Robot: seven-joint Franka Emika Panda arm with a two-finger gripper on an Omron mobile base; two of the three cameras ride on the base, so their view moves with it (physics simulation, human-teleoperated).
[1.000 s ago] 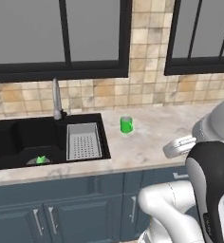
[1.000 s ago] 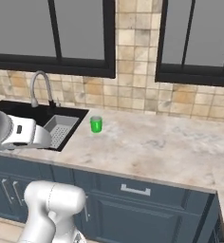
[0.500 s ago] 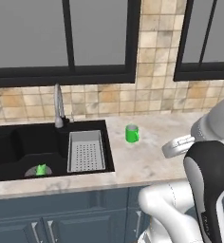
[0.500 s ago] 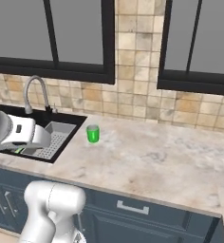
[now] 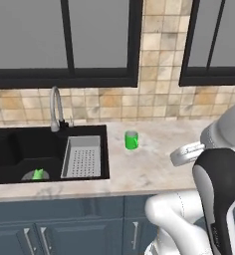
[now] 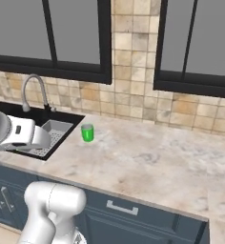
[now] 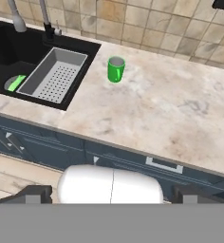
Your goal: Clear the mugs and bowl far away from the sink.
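While hanging over the blue cabinet fronts (image 7: pixel 47 142) at the bottom of the hand view, spreads the gripper (image 7: pixel 116 195) wide, released, with nothing between its dark fingertips (image 7: pixel 34 193).

Finds the green mug (image 5: pixel 132 140) upright on the pale marble counter (image 5: pixel 154 169), at the centre of the left base view, just right of the sink (image 5: pixel 20 147) and apart from its rim. Places the same mug left of centre in the right base view and in the upper middle of the hand view, well apart from the gripper.

Shows the black sink sunk into the counter at the left of the frame, with a grey perforated tray (image 5: pixel 83 156) sitting in the right-hand part of the basin, on the side nearest the mug. Catches a curved metal tap (image 5: pixel 55 108) rising behind the basin, against the tan tiled wall (image 5: pixel 159 99).

Picks out a small bright green object (image 5: pixel 37 174) low in the basin, left of the tray, too small to name.

Frames two dark-framed windows (image 5: pixel 64 40) above the tiles, across the upper part of both base views.

Takes in a broad stretch of marble running right of the mug in the right base view, with a handled drawer front below its near edge.
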